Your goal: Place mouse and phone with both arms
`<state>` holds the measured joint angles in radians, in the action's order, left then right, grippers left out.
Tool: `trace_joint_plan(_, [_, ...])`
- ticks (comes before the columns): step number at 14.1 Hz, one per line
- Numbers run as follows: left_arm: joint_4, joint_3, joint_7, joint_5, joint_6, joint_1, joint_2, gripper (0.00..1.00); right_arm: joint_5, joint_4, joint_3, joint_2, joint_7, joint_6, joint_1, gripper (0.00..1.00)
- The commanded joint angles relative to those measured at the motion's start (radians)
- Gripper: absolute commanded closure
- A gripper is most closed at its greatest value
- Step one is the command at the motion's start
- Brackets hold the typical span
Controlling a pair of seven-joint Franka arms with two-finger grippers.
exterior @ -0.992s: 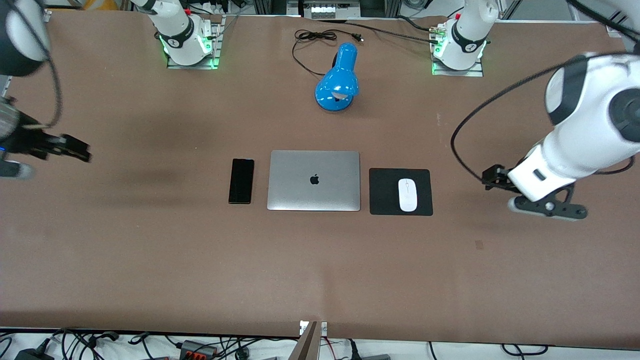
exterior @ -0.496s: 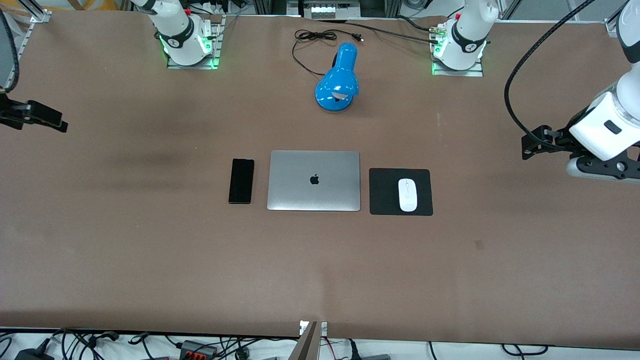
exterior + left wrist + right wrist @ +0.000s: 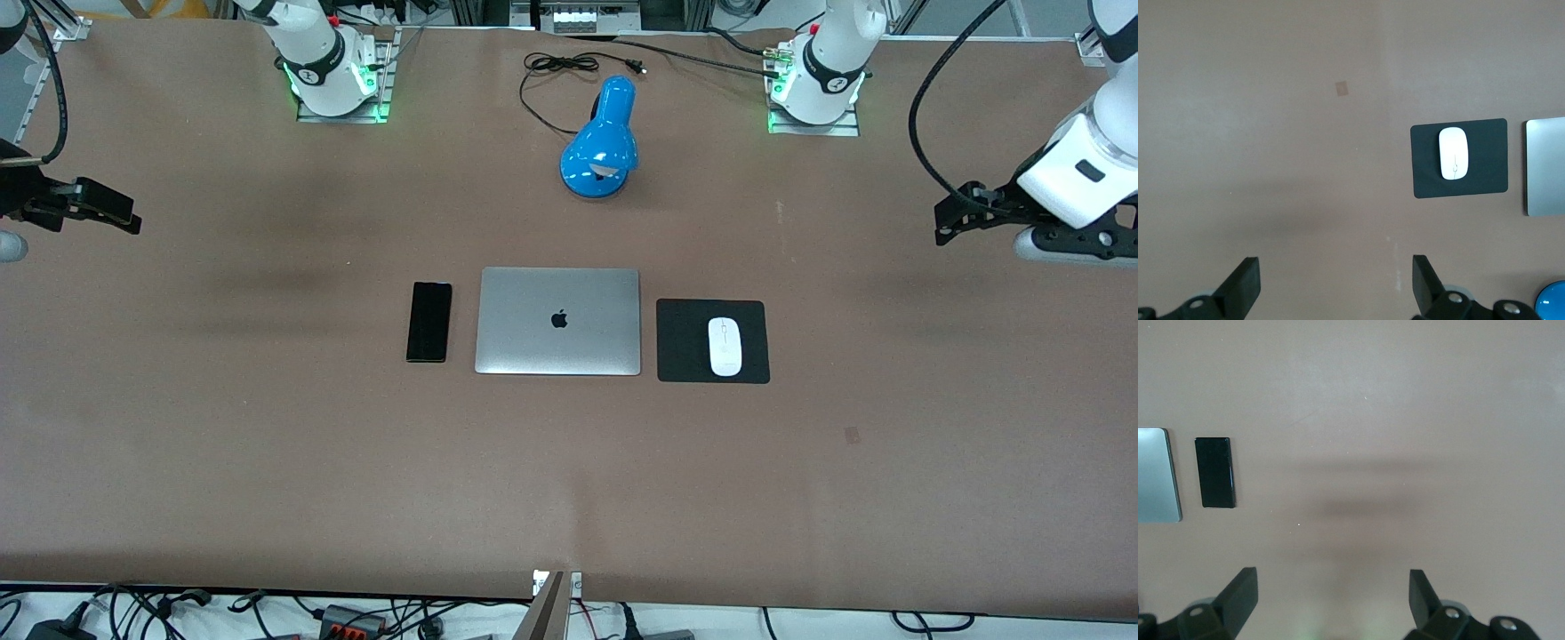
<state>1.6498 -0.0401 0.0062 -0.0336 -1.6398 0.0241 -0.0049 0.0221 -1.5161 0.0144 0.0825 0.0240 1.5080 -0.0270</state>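
Over table ends, both arms higher.

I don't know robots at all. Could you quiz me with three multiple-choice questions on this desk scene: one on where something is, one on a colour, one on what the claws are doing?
1. The mouse lies on:
A. the laptop
B. the black mouse pad
C. the bare table

2. The desk lamp is:
A. red
B. white
C. blue

3. Both claws are:
A. open, holding nothing
B. shut on the phone
C. resting on the laptop

Answers: B, the pad shows all around the mouse; C, its shade is bright blue; A, the left claw and right claw show wide-spread fingers over bare table.
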Motion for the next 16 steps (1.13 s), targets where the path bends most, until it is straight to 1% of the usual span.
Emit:
trace_joint_plan(1, [0.025, -0.006, 0.015, 0.027, -0.008, -0.018, -0.02, 0.0, 0.013, -0.021, -0.022, -0.02, 0.01, 0.005, -0.022, 0.0])
trace_joint_plan(8, [0.022, -0.015, 0.014, 0.027, -0.008, -0.015, -0.017, 0.0, 0.013, -0.019, -0.021, -0.018, 0.01, 0.005, -0.028, 0.0])
trace_joint_plan(9, [0.022, -0.015, 0.014, 0.027, -0.008, -0.013, -0.018, 0.0, 0.013, -0.013, -0.019, -0.01, 0.011, 0.009, -0.03, 0.0])
trace_joint_plan(11, [0.022, -0.015, 0.012, 0.027, -0.008, -0.013, -0.018, 0.0, 0.013, 0.033, -0.019, 0.022, 0.013, 0.003, -0.03, 0.0])
trace_joint_plan(16, [0.022, -0.015, 0.012, 0.026, -0.009, -0.015, -0.015, 0.0, 0.012, 0.033, -0.019, 0.023, 0.01, 0.003, -0.031, 0.0])
